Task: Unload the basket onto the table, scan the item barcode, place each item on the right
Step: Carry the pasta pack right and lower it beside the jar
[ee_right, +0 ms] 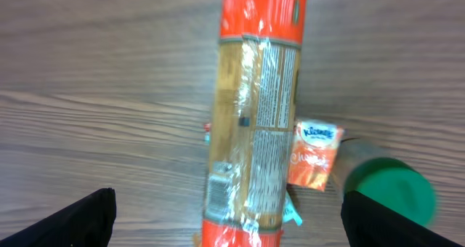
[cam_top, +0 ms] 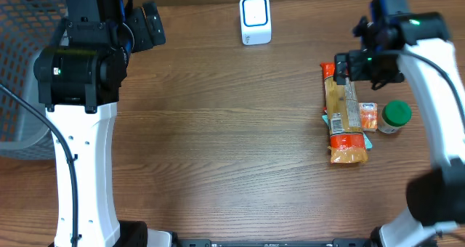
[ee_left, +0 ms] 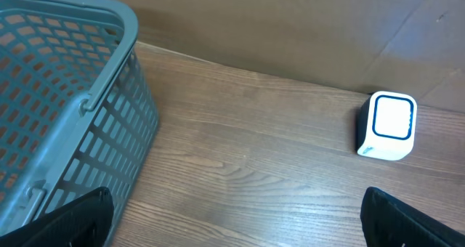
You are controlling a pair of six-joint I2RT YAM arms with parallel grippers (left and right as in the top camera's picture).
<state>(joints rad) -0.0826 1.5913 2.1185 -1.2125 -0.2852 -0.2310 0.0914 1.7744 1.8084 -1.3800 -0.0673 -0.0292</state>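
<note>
As it lies, pasta packet point(cam_top: 344, 116), lengthwise near-to-far

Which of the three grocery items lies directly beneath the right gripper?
The long pasta packet; the tissue pack and green-lidded jar sit beside it.

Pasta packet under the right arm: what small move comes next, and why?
Probably lower the right gripper straight down and close its fingers across the pasta packet's middle. The fingers stand open either side of it, nothing is held, and the packet lies flat on the table, far from the scanner.
</note>
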